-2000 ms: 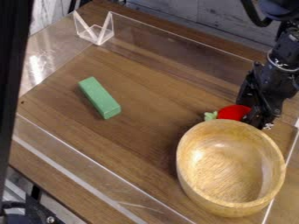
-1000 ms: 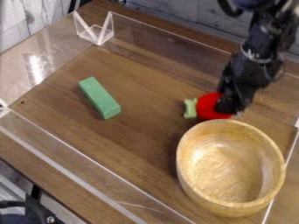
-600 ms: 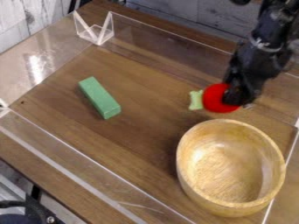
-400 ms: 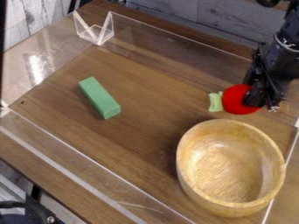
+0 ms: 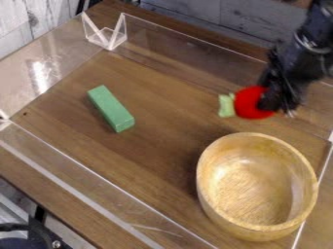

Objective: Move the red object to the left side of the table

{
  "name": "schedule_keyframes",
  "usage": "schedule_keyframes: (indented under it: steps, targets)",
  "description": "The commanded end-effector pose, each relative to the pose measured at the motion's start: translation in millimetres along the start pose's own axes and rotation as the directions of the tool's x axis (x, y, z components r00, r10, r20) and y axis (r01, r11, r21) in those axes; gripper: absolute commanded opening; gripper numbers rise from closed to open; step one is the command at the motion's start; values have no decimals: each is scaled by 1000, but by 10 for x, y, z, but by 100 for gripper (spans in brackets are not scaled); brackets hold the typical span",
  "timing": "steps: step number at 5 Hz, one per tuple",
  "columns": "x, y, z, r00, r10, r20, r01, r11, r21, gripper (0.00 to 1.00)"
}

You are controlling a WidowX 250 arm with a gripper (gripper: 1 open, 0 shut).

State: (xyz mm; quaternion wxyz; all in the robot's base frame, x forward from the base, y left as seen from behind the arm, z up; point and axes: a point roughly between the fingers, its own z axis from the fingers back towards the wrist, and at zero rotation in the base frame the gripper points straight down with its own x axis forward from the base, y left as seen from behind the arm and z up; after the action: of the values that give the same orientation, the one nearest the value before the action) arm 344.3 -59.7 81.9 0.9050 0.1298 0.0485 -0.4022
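Hanging at the right of the frame, the red object (image 5: 251, 101) is pinched in the tool (image 5: 270, 100), its little green leafy piece poking out toward the left. A moment ago it sat down on the desk (image 5: 169, 146) close to the rim of the wooden bowl (image 5: 258, 185), at the right edge; now it is lifted clear of the wood and rides a little higher in the picture, above the bowl and apart from its rim. The picture is blurred around the arm, so the exact seat of the fingers on the fruit is hard to make out, but the tool is pressed nearly together on it and the fruit has come up with it.

That lift means the grasp has taken and the carrying stage is open. What remains, as I judge it, is the whole crossing toward the left part of the frame. The green block (image 5: 111, 108) lies left of centre, well apart from the fruit, and a small clear stand (image 5: 104, 31) sits at the upper left by the low clear wall (image 5: 208, 39); either could get in the way of setting it down.
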Motion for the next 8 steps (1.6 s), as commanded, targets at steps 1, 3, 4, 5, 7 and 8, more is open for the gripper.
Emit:
schedule_keyframes:
  steps: [1, 3, 4, 5, 7, 8]
  targets:
    - [-278, 309, 138, 990, 137, 28, -139, 989, 47, 0]
    - [-641, 635, 135, 972, 236, 11, -236, 970, 58, 0]
    - [-774, 768, 122, 961, 276, 12, -277, 959, 57, 0]
    - [-915, 912, 94, 948, 319, 12, -319, 946, 55, 0]
    - [-1093, 1040, 101, 953, 300, 37, -302, 951, 64, 0]
    - [-1207, 1053, 27, 937, 348, 35, -350, 935, 59, 0]
